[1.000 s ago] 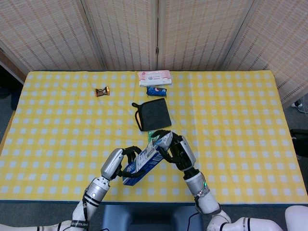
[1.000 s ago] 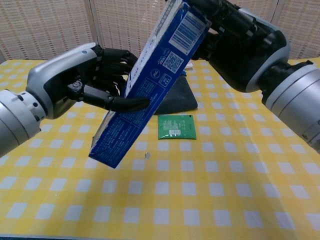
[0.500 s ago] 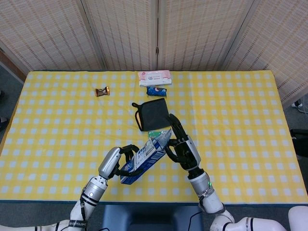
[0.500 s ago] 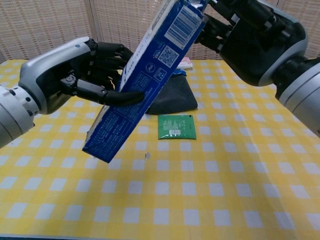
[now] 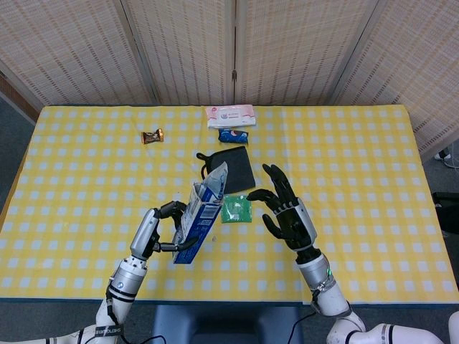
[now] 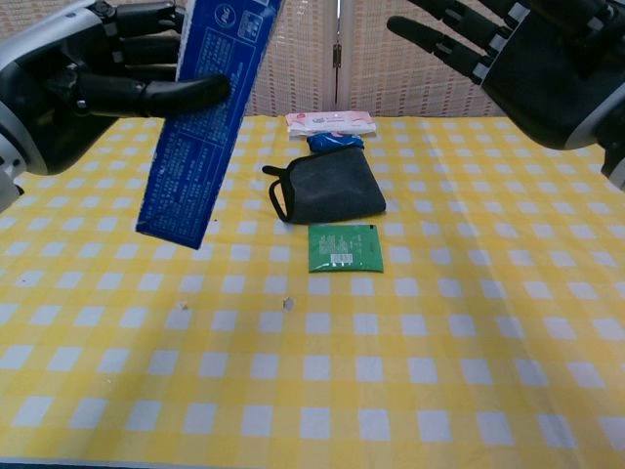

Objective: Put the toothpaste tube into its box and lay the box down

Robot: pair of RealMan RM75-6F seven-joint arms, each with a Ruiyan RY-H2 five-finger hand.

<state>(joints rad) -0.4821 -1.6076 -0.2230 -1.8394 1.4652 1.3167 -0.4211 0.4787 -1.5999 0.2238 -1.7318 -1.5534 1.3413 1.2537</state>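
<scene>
My left hand (image 5: pixel 159 228) (image 6: pixel 88 83) grips the blue toothpaste box (image 5: pixel 200 212) (image 6: pixel 203 117) and holds it steeply tilted above the table, its open white flap at the top in the head view. My right hand (image 5: pixel 287 213) (image 6: pixel 527 54) hovers to the right of the box with fingers spread, holding nothing and apart from it. The toothpaste tube does not show in either view.
A green sachet (image 5: pixel 235 208) (image 6: pixel 345 247) lies on the yellow checked tablecloth (image 5: pixel 358 165) between the hands. Behind it are a dark pouch (image 5: pixel 228 169) (image 6: pixel 327 189), a small blue packet (image 5: pixel 234 134), a pink wipes pack (image 5: pixel 230 115) and a wrapped candy (image 5: pixel 152 136).
My right hand let go of the box's top end and drew off to the right, fingers spreading. My left hand carried the box leftward and upward, tipping it steeper.
</scene>
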